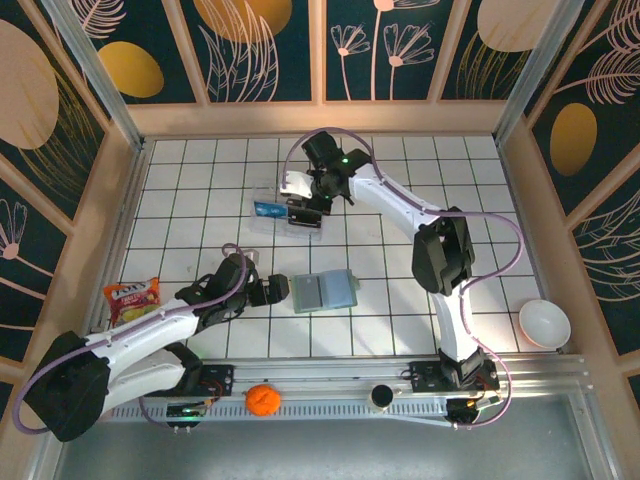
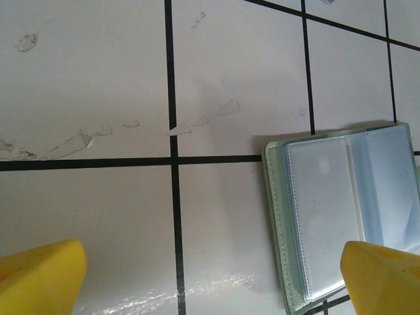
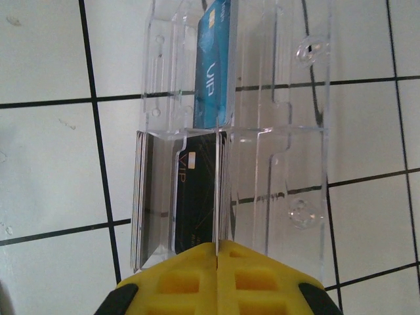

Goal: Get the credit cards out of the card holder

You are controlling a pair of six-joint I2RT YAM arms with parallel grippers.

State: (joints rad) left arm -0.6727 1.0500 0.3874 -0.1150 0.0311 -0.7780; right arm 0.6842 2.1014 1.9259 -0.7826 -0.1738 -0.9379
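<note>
Hovering left end effector (image 2: 210, 283), jaws spread

The left arm (image 1: 150, 335) lies low, running from the lower left of the top view towards the middle. Its left hand (image 1: 268, 290) points right with the jaws spread wide; in the wrist view the yellow fingertips (image 2: 39, 275) sit in the two bottom corners. The right arm (image 1: 440, 250) rises from the lower right, bends, and reaches to upper centre. There the right hand (image 1: 305, 210) has its yellow fingers (image 3: 190, 275) pressed together.
</note>
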